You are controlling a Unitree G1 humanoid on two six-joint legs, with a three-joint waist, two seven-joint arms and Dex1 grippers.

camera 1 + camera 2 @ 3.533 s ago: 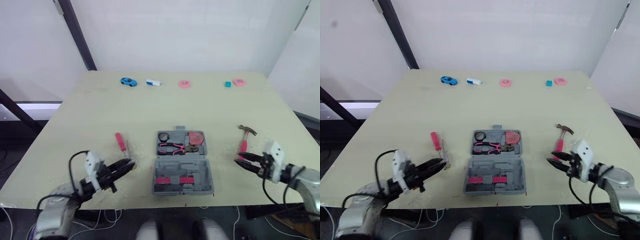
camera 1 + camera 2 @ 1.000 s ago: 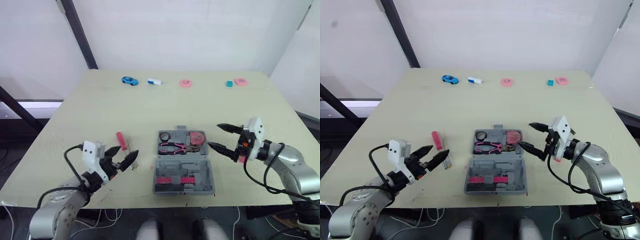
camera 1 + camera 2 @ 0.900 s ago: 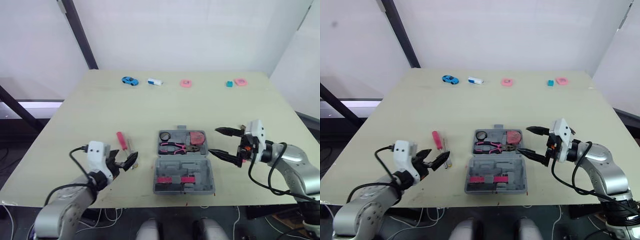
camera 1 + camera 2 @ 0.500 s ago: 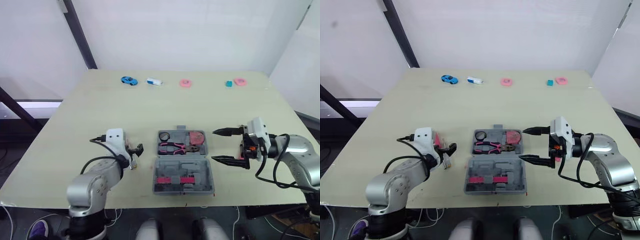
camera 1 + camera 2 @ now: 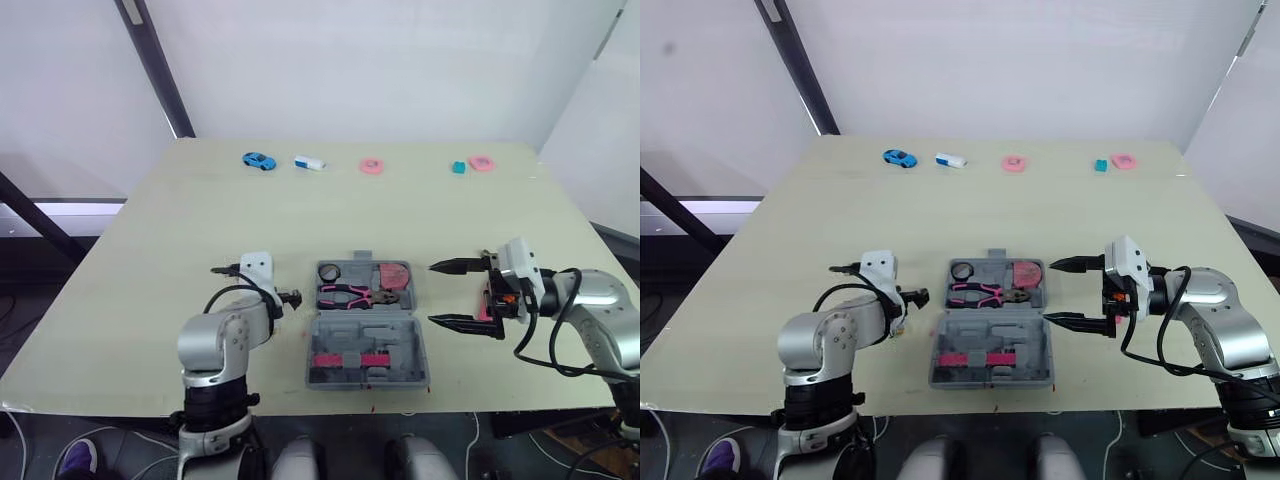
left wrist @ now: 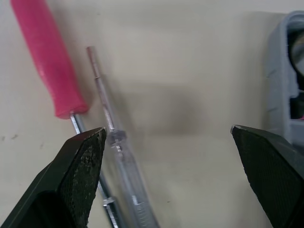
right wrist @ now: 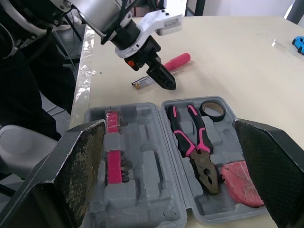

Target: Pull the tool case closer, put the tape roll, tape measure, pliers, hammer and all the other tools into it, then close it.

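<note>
Hammer (image 5: 487,305): a pink sliver shows behind my right gripper (image 5: 433,294); I can't see its head
Pink screwdriver (image 6: 47,57): handle runs off the left wrist picture's edge; shaft slips behind a finger (image 6: 76,185) of my left gripper (image 6: 167,129)
Clear tester (image 6: 123,161): one end cut off beside that finger
Tool case (image 6: 285,85): just a grey corner in the left wrist view
Far pink piece (image 5: 371,167): too small for me to name

Left gripper (image 6: 167,130) spread, right gripper (image 5: 432,293) spread
</note>
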